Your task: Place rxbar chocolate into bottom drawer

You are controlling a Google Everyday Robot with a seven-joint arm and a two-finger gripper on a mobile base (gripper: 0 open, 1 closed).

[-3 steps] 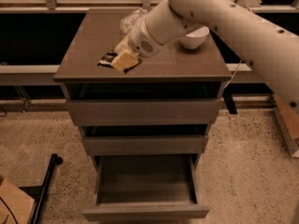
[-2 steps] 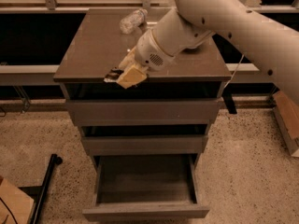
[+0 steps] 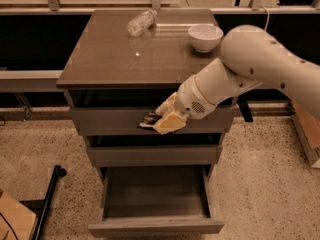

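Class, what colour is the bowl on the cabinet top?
The bowl is white, camera view. The tool, holding the rxbar chocolate, hangs before the top drawer.

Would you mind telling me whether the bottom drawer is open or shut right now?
Open: the bottom drawer is pulled out, with its empty inside showing. The end effector holds the rxbar chocolate higher up, in front of the top drawer.

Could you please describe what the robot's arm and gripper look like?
The arm is thick, smooth and white, with rounded tubular links; a thin orange ring and a small dotted grille mark the wrist. The gripper, in front of the top drawer, has blocky cream-yellow fingers. No cables show.
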